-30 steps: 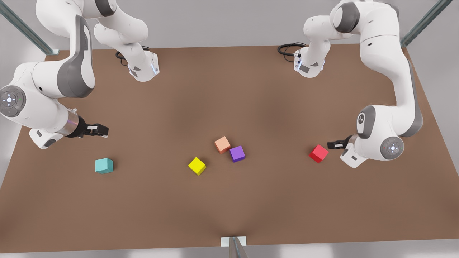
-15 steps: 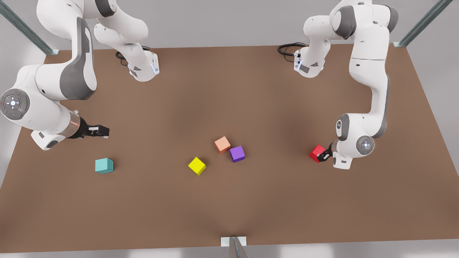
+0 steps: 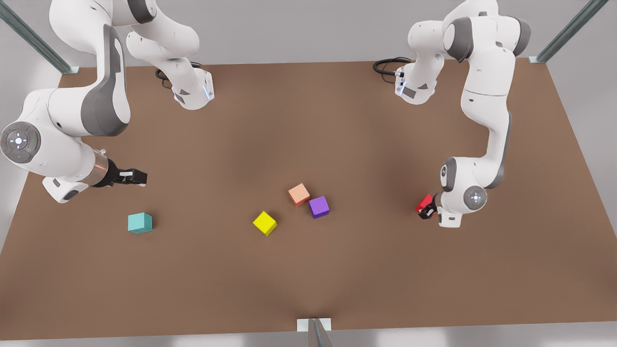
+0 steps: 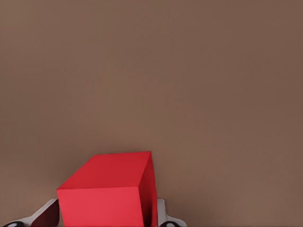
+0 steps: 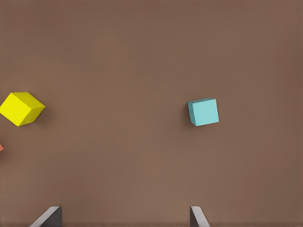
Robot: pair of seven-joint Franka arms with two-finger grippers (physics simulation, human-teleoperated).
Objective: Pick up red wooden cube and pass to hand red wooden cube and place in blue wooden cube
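my left gripper (image 3: 426, 210) has its jaws around the red cube (image 3: 424, 202) on the worktop (image 3: 308, 279) at the front view's right; my right gripper (image 3: 136, 178) waits, jaws spread, near the teal cube (image 3: 140, 223).

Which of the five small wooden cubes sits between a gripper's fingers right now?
The bright red wooden cube, on the front view's right, between the left gripper fingers. The teal, yellow, salmon-orange and purple cubes lie free on the table.
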